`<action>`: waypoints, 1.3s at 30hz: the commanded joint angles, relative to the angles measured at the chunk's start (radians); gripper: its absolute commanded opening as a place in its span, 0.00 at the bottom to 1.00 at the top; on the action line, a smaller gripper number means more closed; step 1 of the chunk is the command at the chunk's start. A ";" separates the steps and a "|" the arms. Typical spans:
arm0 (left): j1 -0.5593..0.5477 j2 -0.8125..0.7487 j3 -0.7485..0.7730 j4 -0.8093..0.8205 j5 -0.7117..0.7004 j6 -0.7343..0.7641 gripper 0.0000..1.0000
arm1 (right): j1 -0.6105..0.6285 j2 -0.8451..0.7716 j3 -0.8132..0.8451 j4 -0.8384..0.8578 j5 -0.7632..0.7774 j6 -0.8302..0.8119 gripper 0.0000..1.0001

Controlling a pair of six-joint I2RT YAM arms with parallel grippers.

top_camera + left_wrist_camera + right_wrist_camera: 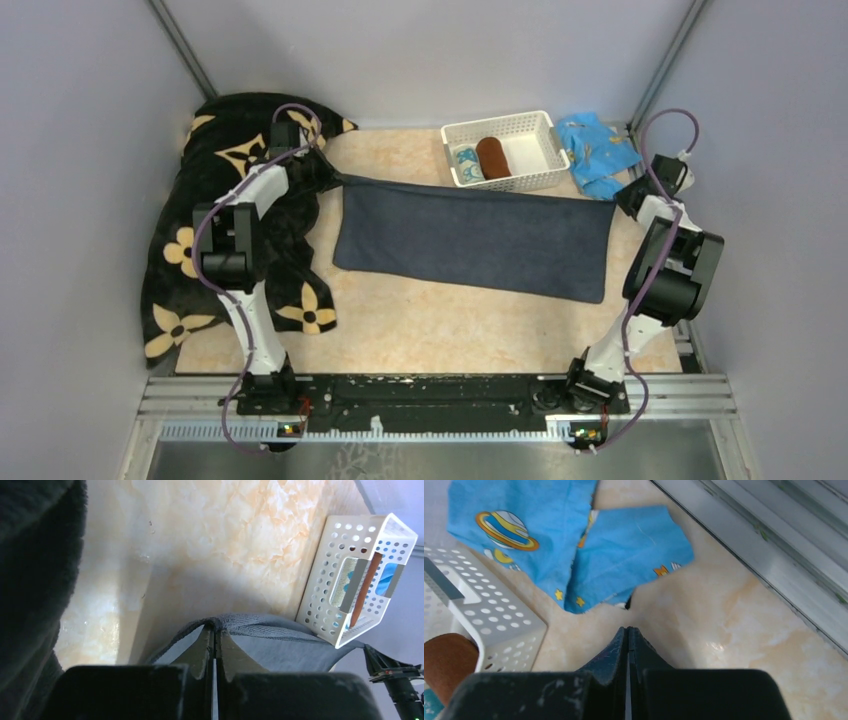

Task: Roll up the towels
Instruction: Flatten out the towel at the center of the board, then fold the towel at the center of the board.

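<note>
The left claw (337,179) and right claw (617,203) each pinched an upper corner of the slate towel (475,240), stretched taut across mid-frame.

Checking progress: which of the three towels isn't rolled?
The dark slate-blue towel, spread open on the table; the rust-brown towel and teal-patterned towel sit rolled in the white basket.

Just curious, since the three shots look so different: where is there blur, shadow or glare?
Top view: even light, all sharp. Left wrist view: black blanket a dark blur, grey towel casting shadow on the glossy table. Right wrist view: blue cloth crisp.
</note>
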 commanded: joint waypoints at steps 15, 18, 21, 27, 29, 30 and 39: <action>0.004 -0.062 -0.050 -0.075 0.068 0.028 0.03 | -0.037 -0.051 0.062 -0.244 -0.003 -0.001 0.00; 0.006 -0.107 -0.090 -0.108 0.065 0.040 0.04 | -0.073 -0.099 0.041 -0.330 0.072 0.021 0.00; 0.006 -0.157 -0.136 -0.134 0.066 0.048 0.05 | -0.093 -0.176 -0.029 -0.359 0.111 0.052 0.00; 0.006 -0.236 -0.255 -0.163 0.080 0.093 0.06 | -0.099 -0.296 -0.206 -0.361 0.093 0.089 0.00; 0.007 -0.257 -0.291 -0.167 0.076 0.106 0.06 | -0.099 -0.343 -0.255 -0.367 0.088 0.081 0.00; 0.007 -0.266 -0.308 -0.167 0.075 0.111 0.06 | -0.099 -0.364 -0.275 -0.375 0.089 0.075 0.00; 0.009 -0.299 -0.417 -0.179 0.047 0.159 0.07 | -0.099 -0.516 -0.369 -0.425 0.052 0.048 0.00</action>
